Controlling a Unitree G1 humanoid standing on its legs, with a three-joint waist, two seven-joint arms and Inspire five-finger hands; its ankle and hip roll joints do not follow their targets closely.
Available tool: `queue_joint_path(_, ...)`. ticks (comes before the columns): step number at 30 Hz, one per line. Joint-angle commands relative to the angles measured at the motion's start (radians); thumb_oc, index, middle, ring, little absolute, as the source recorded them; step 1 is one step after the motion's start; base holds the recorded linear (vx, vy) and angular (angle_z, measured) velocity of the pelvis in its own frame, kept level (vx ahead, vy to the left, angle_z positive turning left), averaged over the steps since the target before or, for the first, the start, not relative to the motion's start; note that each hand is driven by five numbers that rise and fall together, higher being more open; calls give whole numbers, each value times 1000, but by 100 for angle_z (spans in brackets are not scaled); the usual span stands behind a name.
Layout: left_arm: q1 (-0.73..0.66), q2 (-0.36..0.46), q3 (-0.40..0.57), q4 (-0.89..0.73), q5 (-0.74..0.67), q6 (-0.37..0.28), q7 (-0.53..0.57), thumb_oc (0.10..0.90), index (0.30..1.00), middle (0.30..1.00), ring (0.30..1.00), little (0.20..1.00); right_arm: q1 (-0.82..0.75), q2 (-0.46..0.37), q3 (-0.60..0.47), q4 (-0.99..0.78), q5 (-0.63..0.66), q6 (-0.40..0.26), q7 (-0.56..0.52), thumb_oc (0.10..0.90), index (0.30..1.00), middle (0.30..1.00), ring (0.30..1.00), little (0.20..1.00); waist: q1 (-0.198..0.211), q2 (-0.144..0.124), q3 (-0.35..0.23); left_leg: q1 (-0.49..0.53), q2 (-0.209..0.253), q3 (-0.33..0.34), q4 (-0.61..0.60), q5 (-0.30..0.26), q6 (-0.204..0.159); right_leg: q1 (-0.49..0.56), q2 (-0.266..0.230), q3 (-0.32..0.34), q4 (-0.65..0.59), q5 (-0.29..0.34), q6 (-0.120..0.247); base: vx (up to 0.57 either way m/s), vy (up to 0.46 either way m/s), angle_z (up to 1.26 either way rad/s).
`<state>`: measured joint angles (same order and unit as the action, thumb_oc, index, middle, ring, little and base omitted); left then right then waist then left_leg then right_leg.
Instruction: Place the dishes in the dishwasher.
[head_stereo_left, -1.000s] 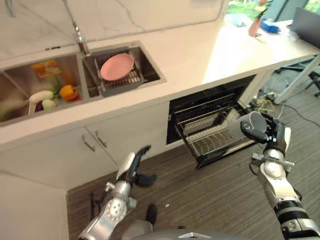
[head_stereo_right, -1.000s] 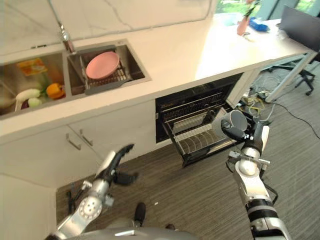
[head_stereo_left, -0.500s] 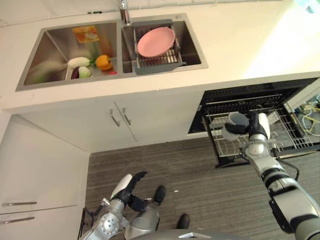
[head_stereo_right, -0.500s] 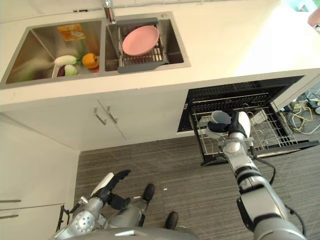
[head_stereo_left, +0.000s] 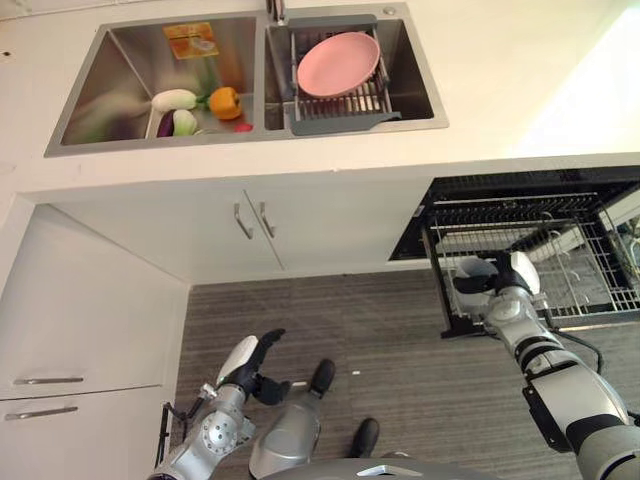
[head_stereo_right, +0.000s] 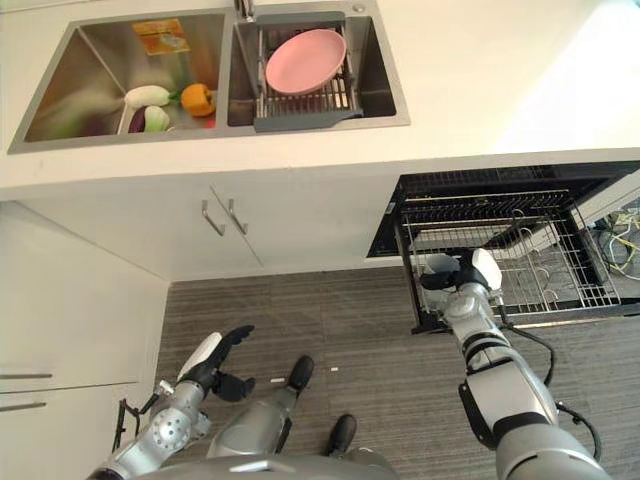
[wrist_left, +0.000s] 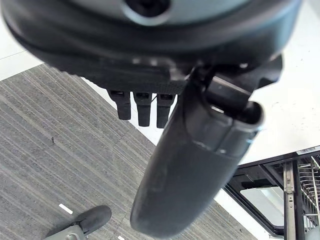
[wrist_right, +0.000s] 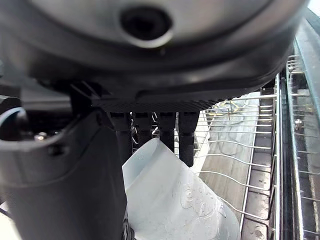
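My right hand (head_stereo_left: 506, 292) is shut on a pale cup (head_stereo_left: 467, 273), held at a tilt at the front left corner of the pulled-out dishwasher rack (head_stereo_left: 585, 285). In the right wrist view the cup (wrist_right: 175, 205) sits between the thumb and the fingers (wrist_right: 167, 132), just above the rack's wires (wrist_right: 250, 165). A pink plate (head_stereo_left: 338, 64) leans in a grey dish rack (head_stereo_left: 340, 102) in the sink's right basin. My left hand (head_stereo_left: 248, 362) hangs open low over the floor, holding nothing; its thumb (wrist_left: 195, 165) shows in the left wrist view.
The sink's left basin (head_stereo_left: 110, 85) holds an orange pepper (head_stereo_left: 225, 101) and other vegetables. White cabinet doors with metal handles (head_stereo_left: 250, 220) stand between the sink and the open dishwasher (head_stereo_left: 520, 190). Drawers (head_stereo_left: 45, 395) are at the lower left. The floor is grey carpet.
The whole picture has shifted, so the camera moved. My right hand has brought the cup lower, down to the rack's front left corner. The left hand still hangs by the floor.
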<state>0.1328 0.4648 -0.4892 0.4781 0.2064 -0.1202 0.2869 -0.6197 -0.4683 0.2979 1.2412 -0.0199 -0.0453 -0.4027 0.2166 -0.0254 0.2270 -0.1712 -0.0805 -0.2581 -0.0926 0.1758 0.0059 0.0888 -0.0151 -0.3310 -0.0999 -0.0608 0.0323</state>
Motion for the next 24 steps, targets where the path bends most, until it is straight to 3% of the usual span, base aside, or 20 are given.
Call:
queue_joint_path(1, -36, -5, -23, -59, 10, -55, 42, 800, 900, 900, 900, 900, -77, -104, 38, -52, -9, -41, -48, 800, 900, 900, 900, 900, 9, -9, -44, 76, 63, 43, 5, -105, -92, 7, -65, 3, 15, -2, 70, 0, 0, 0)
queue_joint_path(18, -54, -27, -10, -2, 18, -41, 39, 800, 900, 900, 900, 900, -33, -100, 39, -137, 6, -52, -25, 800, 900, 900, 900, 900, -29, -26, -57, 113, 77, 70, 5, -118, -90, 28, -60, 33, 15, -4, 66, -6, 1, -3)
queue_joint_path(24, -55, -39, 8, 36, 23, -29, 41, 800, 900, 900, 900, 900, 50, -91, -2, -333, 42, -69, -21, 800, 900, 900, 900, 900, -56, -32, -67, 133, 87, 89, 5, -123, -89, 35, -56, 53, 17, -3, 62, -18, 5, -9)
